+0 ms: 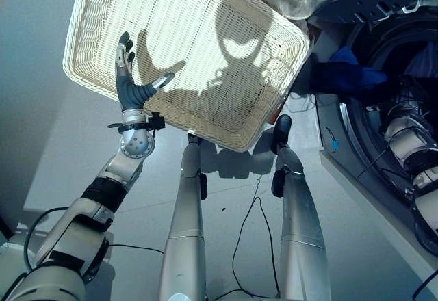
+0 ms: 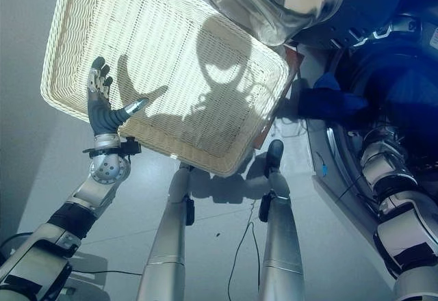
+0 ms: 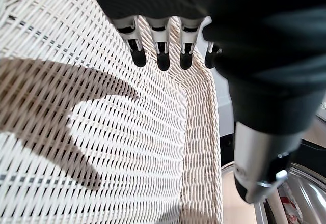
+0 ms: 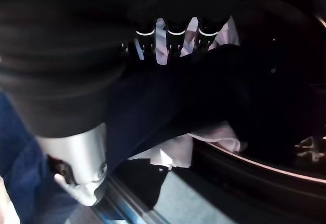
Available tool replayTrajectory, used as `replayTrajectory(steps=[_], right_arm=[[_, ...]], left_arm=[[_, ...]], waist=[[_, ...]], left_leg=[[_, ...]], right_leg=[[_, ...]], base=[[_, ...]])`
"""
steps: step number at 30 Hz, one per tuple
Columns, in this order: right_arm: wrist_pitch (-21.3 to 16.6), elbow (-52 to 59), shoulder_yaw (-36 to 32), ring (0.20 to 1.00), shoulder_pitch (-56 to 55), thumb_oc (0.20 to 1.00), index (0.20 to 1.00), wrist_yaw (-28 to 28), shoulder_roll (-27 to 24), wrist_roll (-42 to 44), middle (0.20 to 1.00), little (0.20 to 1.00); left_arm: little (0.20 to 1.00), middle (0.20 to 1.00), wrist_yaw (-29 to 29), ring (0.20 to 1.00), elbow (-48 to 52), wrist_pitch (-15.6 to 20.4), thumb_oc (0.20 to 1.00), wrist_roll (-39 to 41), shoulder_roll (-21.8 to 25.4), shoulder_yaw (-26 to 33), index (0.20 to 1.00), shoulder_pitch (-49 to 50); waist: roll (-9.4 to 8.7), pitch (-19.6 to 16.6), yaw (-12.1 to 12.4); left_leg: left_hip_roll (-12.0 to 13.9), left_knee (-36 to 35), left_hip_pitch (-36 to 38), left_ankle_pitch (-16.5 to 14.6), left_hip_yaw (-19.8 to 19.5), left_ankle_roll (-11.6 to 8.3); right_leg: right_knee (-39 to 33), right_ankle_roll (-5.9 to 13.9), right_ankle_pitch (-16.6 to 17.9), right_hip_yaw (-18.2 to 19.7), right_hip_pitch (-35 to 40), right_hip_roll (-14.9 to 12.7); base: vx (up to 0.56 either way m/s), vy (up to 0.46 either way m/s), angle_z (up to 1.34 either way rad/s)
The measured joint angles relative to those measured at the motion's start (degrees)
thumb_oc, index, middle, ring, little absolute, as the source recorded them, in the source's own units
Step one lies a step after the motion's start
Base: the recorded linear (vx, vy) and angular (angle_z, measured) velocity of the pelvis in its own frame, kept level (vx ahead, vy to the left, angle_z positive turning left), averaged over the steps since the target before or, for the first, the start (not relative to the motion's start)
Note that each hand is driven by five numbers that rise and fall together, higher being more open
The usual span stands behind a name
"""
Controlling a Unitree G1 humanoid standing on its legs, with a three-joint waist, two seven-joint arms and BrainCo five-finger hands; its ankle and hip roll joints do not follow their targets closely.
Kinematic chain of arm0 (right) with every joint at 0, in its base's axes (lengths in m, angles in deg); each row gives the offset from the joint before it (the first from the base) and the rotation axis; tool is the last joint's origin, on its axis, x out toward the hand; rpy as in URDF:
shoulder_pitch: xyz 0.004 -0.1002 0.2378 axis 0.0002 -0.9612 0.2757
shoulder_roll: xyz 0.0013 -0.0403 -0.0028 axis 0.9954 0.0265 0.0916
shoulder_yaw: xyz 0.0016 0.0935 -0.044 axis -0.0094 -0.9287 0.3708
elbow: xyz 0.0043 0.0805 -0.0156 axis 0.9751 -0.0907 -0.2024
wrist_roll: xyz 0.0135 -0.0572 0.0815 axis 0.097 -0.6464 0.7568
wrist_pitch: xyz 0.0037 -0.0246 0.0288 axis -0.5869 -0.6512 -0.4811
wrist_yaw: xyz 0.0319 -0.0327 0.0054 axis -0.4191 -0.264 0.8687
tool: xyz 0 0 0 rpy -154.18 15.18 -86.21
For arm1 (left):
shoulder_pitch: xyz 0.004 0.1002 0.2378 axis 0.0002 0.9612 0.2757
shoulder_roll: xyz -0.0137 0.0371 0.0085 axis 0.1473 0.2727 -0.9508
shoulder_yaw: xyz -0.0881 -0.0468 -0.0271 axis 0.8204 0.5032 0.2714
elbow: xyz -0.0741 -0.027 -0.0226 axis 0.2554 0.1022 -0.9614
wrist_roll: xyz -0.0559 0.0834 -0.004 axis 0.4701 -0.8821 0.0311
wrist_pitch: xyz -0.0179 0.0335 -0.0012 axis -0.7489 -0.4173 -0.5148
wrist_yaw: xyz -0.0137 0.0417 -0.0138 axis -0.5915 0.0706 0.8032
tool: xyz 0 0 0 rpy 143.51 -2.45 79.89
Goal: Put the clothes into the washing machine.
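Clothes: your dark blue garment [image 1: 345,75] drapes over the washing machine's round opening [image 2: 404,61] at 3 o'clock, pale cloth beneath.
Right hand [image 4: 175,33]: reaching into the drum; fingers spread.
Left hand [image 1: 130,82]: fingers spread, over the cream woven wicker basket [image 1: 198,14] at 10 o'clock.

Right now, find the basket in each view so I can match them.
Left eye view: basket fills the upper left, left hand open over its near rim.
Right eye view: basket upper left, again under that hand.
Left wrist view: its weave lies past the fingers.
Right wrist view: not there.
Shared landmark: the left hand.
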Motion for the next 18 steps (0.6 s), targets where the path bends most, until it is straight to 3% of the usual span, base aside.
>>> replayTrajectory(steps=[10, 11, 13, 14, 16, 18], right_arm=[[1.44, -1.79, 0.16, 1.000, 2.15, 1.000, 1.000, -0.42, 1.81, -1.67, 1.000, 1.000], [2.48, -3.41, 0.62, 0.376, 2.92, 0.376, 0.376, -0.44, 2.29, -2.27, 0.376, 0.376], [2.48, -3.41, 0.62, 0.376, 2.92, 0.376, 0.376, -0.44, 2.29, -2.27, 0.376, 0.376], [3.69, -3.74, 1.41, 0.200, 4.47, 0.200, 0.200, -0.33, 2.46, -2.39, 0.200, 0.200], [3.69, -3.74, 1.41, 0.200, 4.47, 0.200, 0.200, -0.33, 2.46, -2.39, 0.200, 0.200], [5.97, -6.27, 2.33, 0.200, 8.95, 0.200, 0.200, 0.78, 2.68, -2.68, 0.200, 0.200]], left_arm=[[1.000, 1.000, 0.00, 1.000, -0.36, 0.04, 1.000, -0.39, -0.83, -0.01, 1.000, -0.19], [1.000, 1.000, 0.00, 1.000, -0.43, 0.05, 1.000, -0.42, -2.33, -0.13, 1.000, -0.55], [1.000, 1.000, 0.00, 1.000, -0.43, 0.05, 1.000, -0.42, -2.33, -0.13, 1.000, -0.55], [1.000, 1.000, -0.01, 1.000, -0.47, 0.07, 1.000, -0.42, -2.45, -0.10, 1.000, -0.85], [1.000, 1.000, -0.01, 1.000, -0.47, 0.07, 1.000, -0.42, -2.45, -0.10, 1.000, -0.85], [1.000, 1.000, -0.10, 1.000, -0.49, 0.13, 1.000, -0.44, -3.34, -0.23, 1.000, -1.62]], waist=[[0.20, -0.11, 0.33], [0.28, -0.15, 1.50], [0.28, -0.15, 1.50], [0.30, -0.16, 2.00], [0.30, -0.16, 2.00], [0.67, -0.17, 2.89]], left_leg=[[-0.02, -0.14, -0.09, 0.00, 0.11, 0.00], [-0.03, -0.18, -0.10, -0.01, 0.17, -0.01], [-0.03, -0.18, -0.10, -0.01, 0.17, -0.01], [-0.12, -0.34, -0.29, 0.07, 0.20, -0.12], [-0.12, -0.34, -0.29, 0.07, 0.20, -0.12], [-0.17, -0.28, -0.86, 0.15, 0.37, -0.23]], right_leg=[[0.01, -0.02, -0.03, 0.13, -0.31, -0.02], [0.03, -0.07, -0.14, 0.16, -0.42, -0.04], [0.03, -0.07, -0.14, 0.16, -0.42, -0.04], [0.82, -0.14, -0.63, 0.23, -1.05, -0.19], [0.82, -0.14, -0.63, 0.23, -1.05, -0.19], [0.98, -0.23, -0.59, 0.29, -1.88, -0.29]], base=[[0.00, 0.000, 0.00], [0.00, 0.000, 0.00], [0.00, 0.000, 0.00], [0.00, 0.000, 0.00], [0.00, 0.021, 0.00], [0.00, 0.073, -0.01]])
